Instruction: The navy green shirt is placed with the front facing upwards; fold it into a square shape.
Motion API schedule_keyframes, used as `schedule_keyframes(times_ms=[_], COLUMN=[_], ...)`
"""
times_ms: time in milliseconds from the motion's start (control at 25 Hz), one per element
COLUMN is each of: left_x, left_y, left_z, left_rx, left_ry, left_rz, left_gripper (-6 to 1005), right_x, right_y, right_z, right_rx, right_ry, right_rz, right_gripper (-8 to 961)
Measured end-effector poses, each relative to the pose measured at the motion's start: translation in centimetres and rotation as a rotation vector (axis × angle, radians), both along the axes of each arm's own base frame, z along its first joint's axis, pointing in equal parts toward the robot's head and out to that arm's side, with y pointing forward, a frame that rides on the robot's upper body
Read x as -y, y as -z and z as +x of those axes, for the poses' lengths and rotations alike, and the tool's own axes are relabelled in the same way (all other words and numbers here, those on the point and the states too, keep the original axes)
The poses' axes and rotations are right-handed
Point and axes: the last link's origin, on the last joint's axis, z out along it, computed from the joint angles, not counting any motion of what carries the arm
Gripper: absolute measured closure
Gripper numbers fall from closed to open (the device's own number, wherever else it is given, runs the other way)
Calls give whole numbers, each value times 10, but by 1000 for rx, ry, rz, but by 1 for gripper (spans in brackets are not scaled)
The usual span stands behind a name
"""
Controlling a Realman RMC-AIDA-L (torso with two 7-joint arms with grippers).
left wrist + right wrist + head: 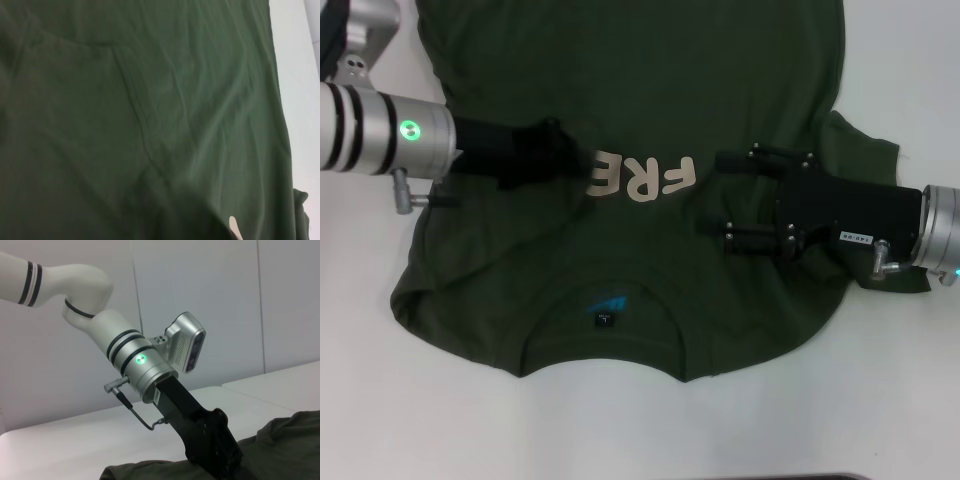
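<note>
The navy green shirt (650,70) lies spread on the white table, front up, with its collar and blue label (606,305) toward me. Cream lettering (645,178) shows on the chest, and its left end is covered. My left gripper (565,160) reaches in from the left, low over the chest at that covered end. In the right wrist view, the left gripper (220,460) comes down onto the cloth. My right gripper (725,198) stands open just right of the lettering, with nothing between its fingers. The left wrist view shows mostly green cloth (150,110) with a seam.
White table (910,60) borders the shirt on both sides and in front of the collar. The right sleeve (865,150) lies bunched beside my right arm. A pale wall stands behind the table in the right wrist view.
</note>
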Motion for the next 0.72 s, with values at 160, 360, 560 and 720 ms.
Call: schedule_keyframes(times_ms=[160, 360, 560, 720], left_x=[0, -3, 0, 13], left_y=[4, -8, -34, -52], left_z=[4, 15, 10, 5], left_rx=[7, 66, 87, 92], left_ry=[15, 65, 129, 268], left_rz=[6, 28, 70, 51], left_gripper=[879, 701, 575, 491], right_x=[1, 2, -6, -17], right_y=[0, -2, -14, -25], right_z=[0, -2, -6, -9], right_rx=[-3, -41, -119, -166], right_ry=[0, 20, 174, 337], right_rz=[-2, -16, -130, -236], right_gripper=[130, 130, 130, 130])
